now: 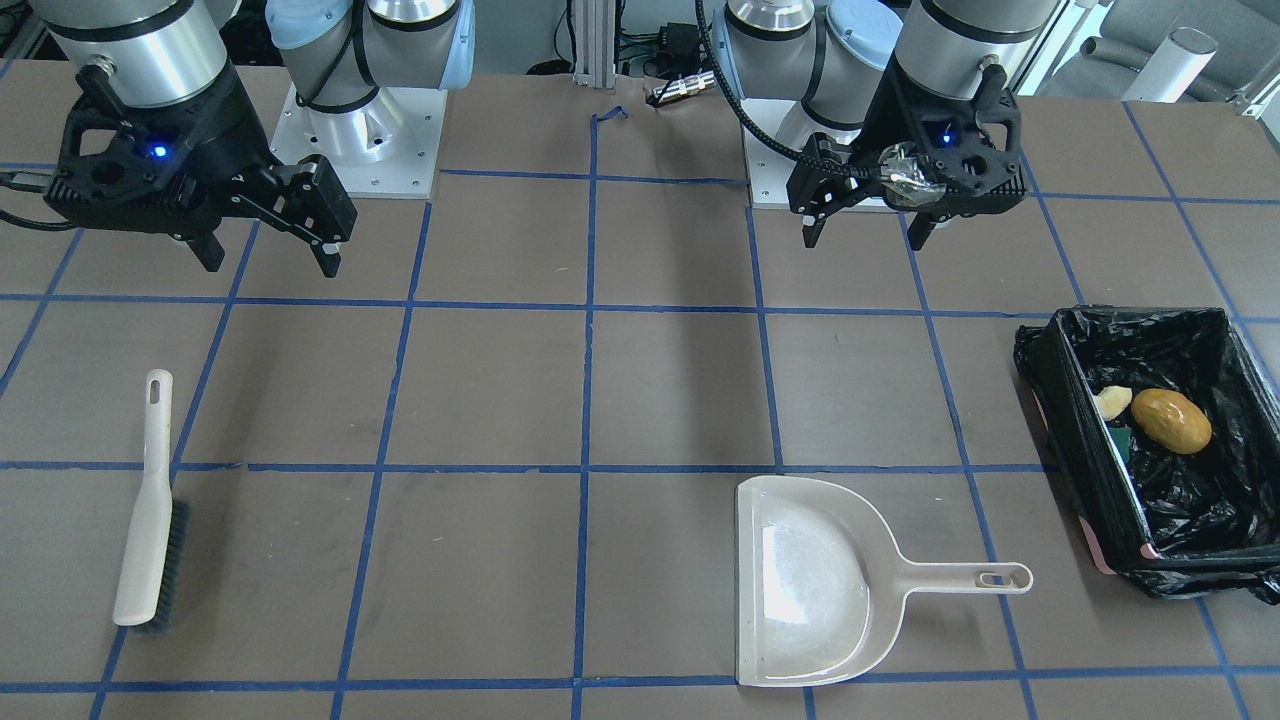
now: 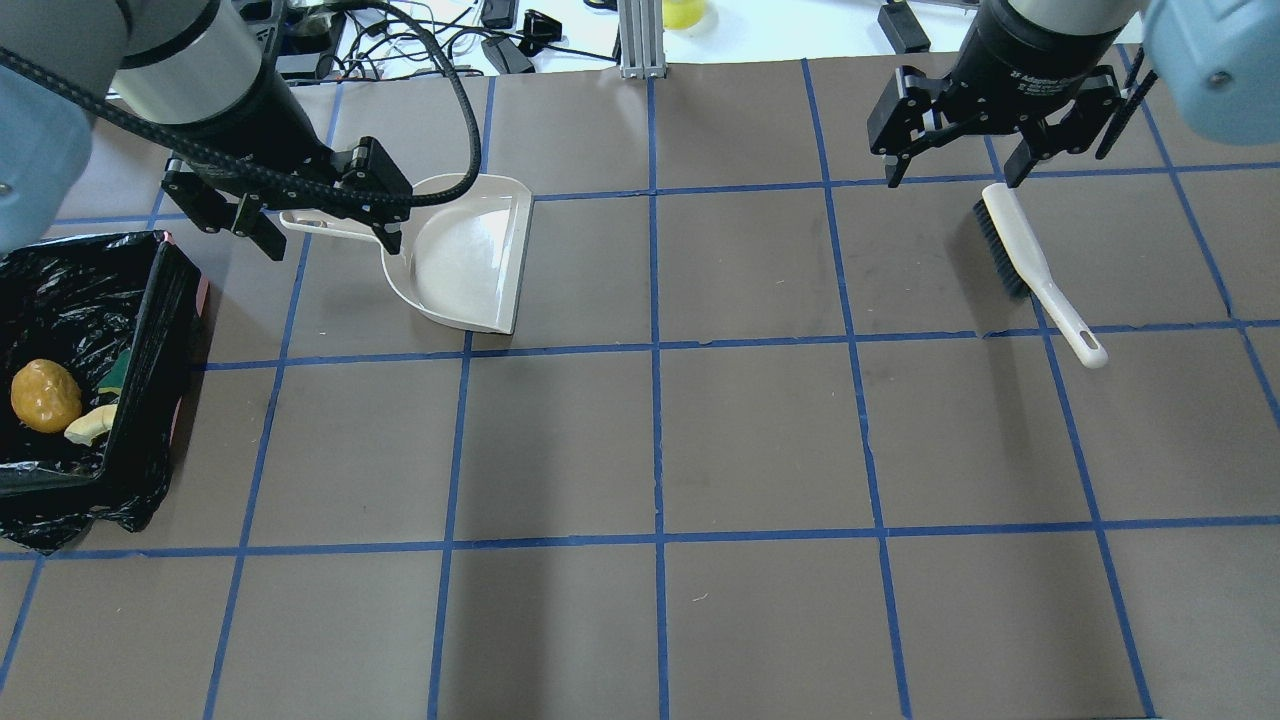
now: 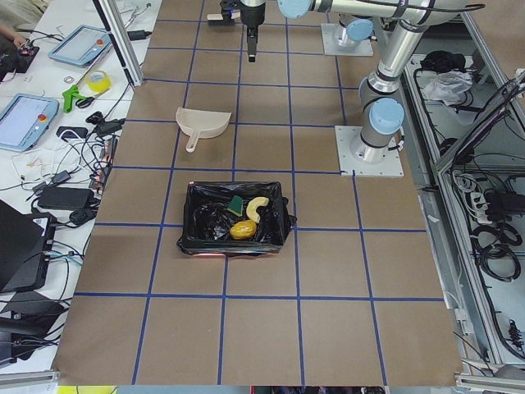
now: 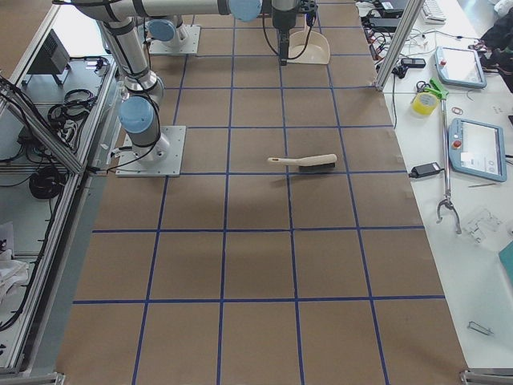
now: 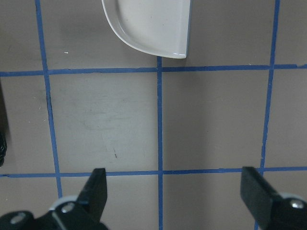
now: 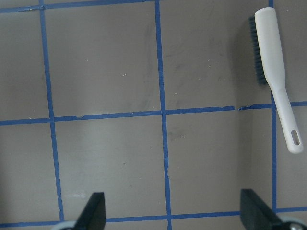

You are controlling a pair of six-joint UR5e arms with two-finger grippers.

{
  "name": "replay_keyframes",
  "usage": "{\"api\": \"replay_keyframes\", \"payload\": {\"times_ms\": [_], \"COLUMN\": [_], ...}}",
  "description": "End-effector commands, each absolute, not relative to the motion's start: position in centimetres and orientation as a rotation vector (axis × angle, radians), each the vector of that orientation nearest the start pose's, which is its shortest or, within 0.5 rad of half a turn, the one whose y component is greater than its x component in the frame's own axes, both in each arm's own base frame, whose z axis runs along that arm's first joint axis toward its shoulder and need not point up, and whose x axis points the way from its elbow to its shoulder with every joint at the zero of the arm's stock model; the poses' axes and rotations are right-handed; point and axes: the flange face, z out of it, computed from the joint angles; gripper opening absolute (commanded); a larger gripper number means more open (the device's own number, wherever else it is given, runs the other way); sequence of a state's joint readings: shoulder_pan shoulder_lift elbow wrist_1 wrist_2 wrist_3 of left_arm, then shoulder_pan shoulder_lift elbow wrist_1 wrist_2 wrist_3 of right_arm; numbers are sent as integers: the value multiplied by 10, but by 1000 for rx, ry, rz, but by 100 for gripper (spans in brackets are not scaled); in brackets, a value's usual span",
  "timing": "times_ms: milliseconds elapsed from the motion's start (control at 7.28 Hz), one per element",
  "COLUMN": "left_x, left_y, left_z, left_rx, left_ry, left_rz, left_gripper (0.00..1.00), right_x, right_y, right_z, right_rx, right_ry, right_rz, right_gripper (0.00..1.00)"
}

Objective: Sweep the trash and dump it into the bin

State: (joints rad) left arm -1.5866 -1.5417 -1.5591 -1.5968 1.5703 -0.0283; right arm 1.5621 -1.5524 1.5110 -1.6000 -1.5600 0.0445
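The bin [image 1: 1075,470], lined with a black bag, stands at the table's end on my left side; it also shows in the overhead view [image 2: 160,330]. Inside lie the golden-brown potato-like lump [image 1: 1171,420], the tan croissant-like piece [image 1: 1113,401] and the sponge wedge [image 1: 1118,440], mostly hidden by the bin wall. My left gripper [image 1: 863,238] is open and empty, raised above the table near the dustpan's handle [image 2: 330,245]. My right gripper [image 1: 270,262] is open and empty, raised above the table off to the brush's side, nearer its handle end.
The beige dustpan [image 2: 465,255] lies flat on the table beside the bin, empty, its handle toward the bin. The beige brush [image 2: 1030,265] lies on its side on my right half. Cables and devices sit beyond the table's far edge.
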Motion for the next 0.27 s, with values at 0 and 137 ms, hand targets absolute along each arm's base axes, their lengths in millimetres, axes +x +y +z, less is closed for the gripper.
{"api": "replay_keyframes", "payload": {"times_ms": [0,137], "left_x": [-142,-142], "left_y": [-480,-480], "left_z": [502,501], "left_rx": [-24,-24], "left_ry": [3142,3140], "left_rz": [-17,-12], "left_gripper": [100,100], "right_x": [130,130], "right_y": [-507,-507], "right_z": [511,511], "right_rx": [81,81], "right_ry": [3127,3127], "right_rz": [-110,-110], "right_gripper": [100,100]}}
